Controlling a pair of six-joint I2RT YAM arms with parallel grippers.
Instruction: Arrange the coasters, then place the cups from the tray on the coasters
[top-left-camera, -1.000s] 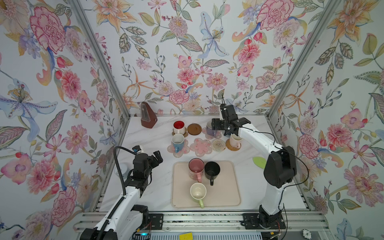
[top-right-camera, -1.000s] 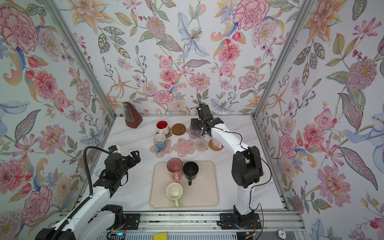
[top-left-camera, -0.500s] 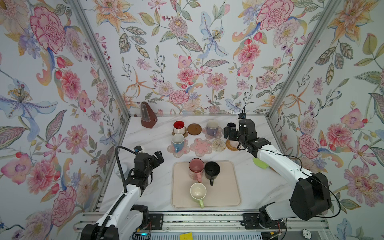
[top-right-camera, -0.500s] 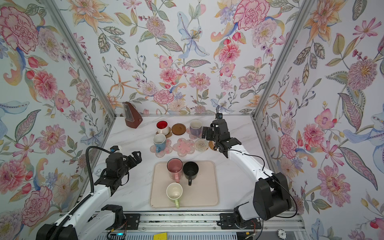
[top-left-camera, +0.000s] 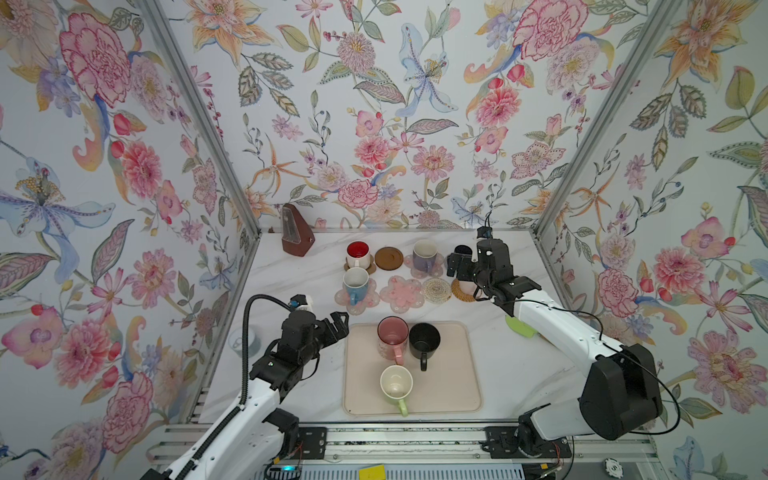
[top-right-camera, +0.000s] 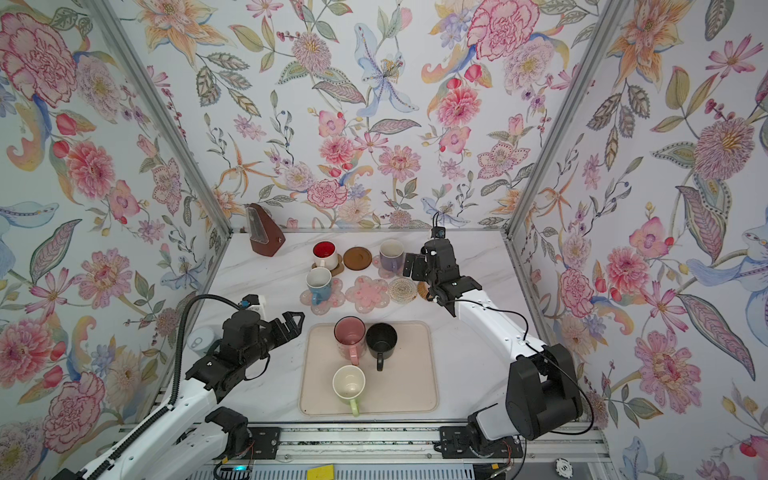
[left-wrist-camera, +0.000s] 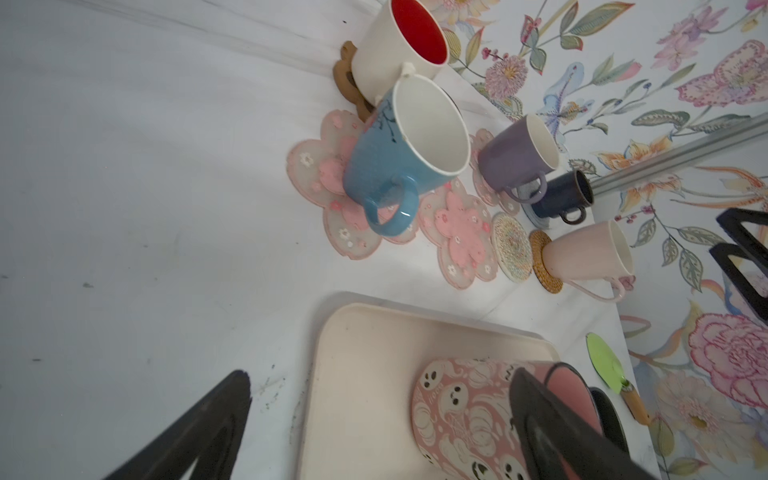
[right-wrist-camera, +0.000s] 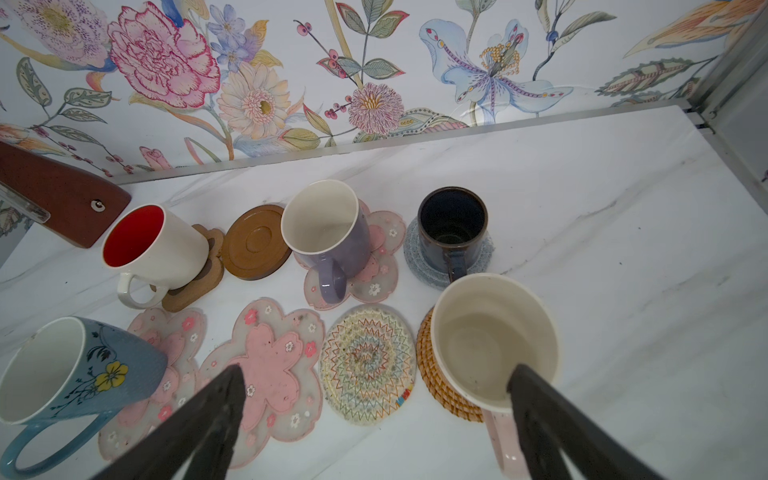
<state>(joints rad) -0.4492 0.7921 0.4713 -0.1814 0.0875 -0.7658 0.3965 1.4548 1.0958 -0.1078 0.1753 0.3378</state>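
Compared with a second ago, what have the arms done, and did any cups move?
The right gripper drew back from the far row, uncovering the lavender mug; its jaws stand open, holding nothing. The left gripper stayed open beside the tray, and the pink cup, black cup and light green cup on it did not move.
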